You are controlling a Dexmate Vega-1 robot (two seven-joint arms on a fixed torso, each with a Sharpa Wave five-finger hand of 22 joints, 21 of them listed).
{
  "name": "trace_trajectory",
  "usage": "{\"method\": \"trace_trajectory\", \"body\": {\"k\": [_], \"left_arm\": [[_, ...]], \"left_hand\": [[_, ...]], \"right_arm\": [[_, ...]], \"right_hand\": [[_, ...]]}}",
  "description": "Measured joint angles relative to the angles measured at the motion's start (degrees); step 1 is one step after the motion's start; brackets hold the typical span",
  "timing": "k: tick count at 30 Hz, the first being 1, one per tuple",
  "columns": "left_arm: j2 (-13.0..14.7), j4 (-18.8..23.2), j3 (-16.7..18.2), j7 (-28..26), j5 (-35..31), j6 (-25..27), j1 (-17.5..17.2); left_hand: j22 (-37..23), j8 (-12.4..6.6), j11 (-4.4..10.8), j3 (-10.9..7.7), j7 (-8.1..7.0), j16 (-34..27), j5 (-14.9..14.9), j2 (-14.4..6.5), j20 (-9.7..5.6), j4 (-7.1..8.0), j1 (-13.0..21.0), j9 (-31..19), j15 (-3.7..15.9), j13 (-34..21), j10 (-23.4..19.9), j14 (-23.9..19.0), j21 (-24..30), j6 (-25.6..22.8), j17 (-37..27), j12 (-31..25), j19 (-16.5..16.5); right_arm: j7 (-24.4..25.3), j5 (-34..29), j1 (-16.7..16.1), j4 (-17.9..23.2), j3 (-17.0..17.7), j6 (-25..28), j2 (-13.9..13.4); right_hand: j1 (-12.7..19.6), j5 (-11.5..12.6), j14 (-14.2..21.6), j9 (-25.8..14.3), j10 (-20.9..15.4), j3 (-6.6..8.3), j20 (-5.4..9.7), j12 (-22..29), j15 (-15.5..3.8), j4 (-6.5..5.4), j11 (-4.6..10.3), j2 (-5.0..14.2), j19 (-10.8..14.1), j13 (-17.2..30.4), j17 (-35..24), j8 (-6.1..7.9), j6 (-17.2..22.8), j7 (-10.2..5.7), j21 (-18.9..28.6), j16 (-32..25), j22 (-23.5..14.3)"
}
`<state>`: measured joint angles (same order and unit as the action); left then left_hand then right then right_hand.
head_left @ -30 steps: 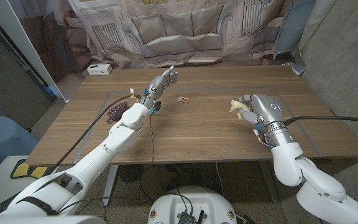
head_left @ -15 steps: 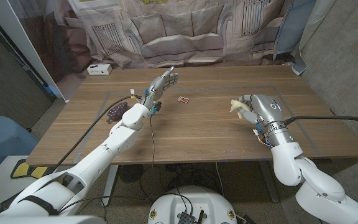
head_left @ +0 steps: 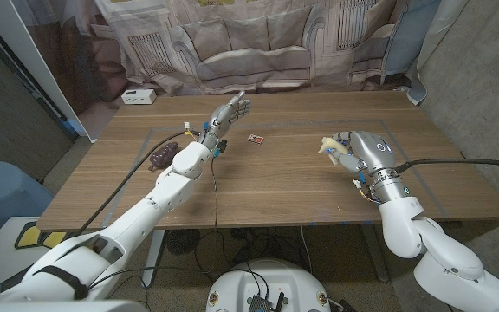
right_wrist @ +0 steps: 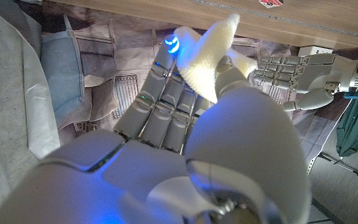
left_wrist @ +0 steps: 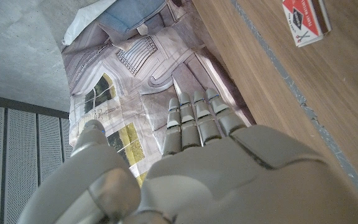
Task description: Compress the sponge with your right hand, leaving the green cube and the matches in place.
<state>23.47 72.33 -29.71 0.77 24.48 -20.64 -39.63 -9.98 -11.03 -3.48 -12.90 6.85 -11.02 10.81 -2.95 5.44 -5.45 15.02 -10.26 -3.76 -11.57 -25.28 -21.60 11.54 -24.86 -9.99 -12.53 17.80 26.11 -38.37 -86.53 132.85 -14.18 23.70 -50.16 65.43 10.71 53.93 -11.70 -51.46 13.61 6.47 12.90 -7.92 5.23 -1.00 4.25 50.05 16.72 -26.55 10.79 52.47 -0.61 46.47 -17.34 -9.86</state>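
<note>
matchbox (head_left: 255, 138) mid-table, white box (head_left: 137, 97) far left

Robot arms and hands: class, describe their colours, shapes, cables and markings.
Both arms are glossy white rounded shells. The left hand and right hand are silver-grey with segmented fingers. A black cable trails from each arm, coloured wires show at the left wrist, and a blue light glows on a right finger.

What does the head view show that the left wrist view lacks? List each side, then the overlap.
Head view: the right hand gripping the pale sponge, a purple lump beside the left arm, and a white box at the far edge. Left wrist view: the matchbox label up close, red and white. Both: the left hand, fingers straight and holding nothing, the matchbox, the table and the printed curtain.
</note>
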Motion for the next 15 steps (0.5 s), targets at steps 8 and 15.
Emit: {"method": "trace_trajectory", "body": {"k": [8, 15], "left_arm": [[-0.1, -0.2, -0.1, 0.1, -0.1, 0.0, 0.4], [0.0, -0.4, -0.3, 0.6, -0.1, 0.2, 0.7]], "left_hand": [[0.0, 0.0, 0.0, 0.0, 0.0, 0.0, 0.0, -0.2, 0.0, 0.0, 0.2, 0.0, 0.0, 0.0, 0.0, 0.0, 0.0, 0.0, 0.0, 0.0, 0.0], [0.0, 0.0, 0.0, -0.25, 0.0, 0.2, 0.0, -0.2, 0.0, -0.25, 0.2, 0.0, 0.0, 0.0, 0.0, 0.0, 0.0, 0.0, 0.0, 0.0, 0.0]], "right_arm": [[-1.6, 0.1, 0.0, 0.5, 0.1, 0.6, -0.8], [-2.8, 0.0, -0.2, 1.3, 0.2, 1.4, -1.7]], "right_hand": [[-1.1, 0.0, -1.9, 0.3, 1.6, -0.64, -0.34, -0.4, 0.78, -0.11, -0.54, -0.47, -1.1, -0.5, -0.2, -0.23, -1.6, 0.19, -0.5, 0.6, 0.3], [-2.4, 0.0, -2.8, 0.3, 1.9, -1.08, -0.44, -0.9, 1.04, -0.14, -0.43, -0.7, -1.7, -0.5, -0.4, -0.23, -1.9, 0.5, -1.0, 0.6, 0.3]]}}
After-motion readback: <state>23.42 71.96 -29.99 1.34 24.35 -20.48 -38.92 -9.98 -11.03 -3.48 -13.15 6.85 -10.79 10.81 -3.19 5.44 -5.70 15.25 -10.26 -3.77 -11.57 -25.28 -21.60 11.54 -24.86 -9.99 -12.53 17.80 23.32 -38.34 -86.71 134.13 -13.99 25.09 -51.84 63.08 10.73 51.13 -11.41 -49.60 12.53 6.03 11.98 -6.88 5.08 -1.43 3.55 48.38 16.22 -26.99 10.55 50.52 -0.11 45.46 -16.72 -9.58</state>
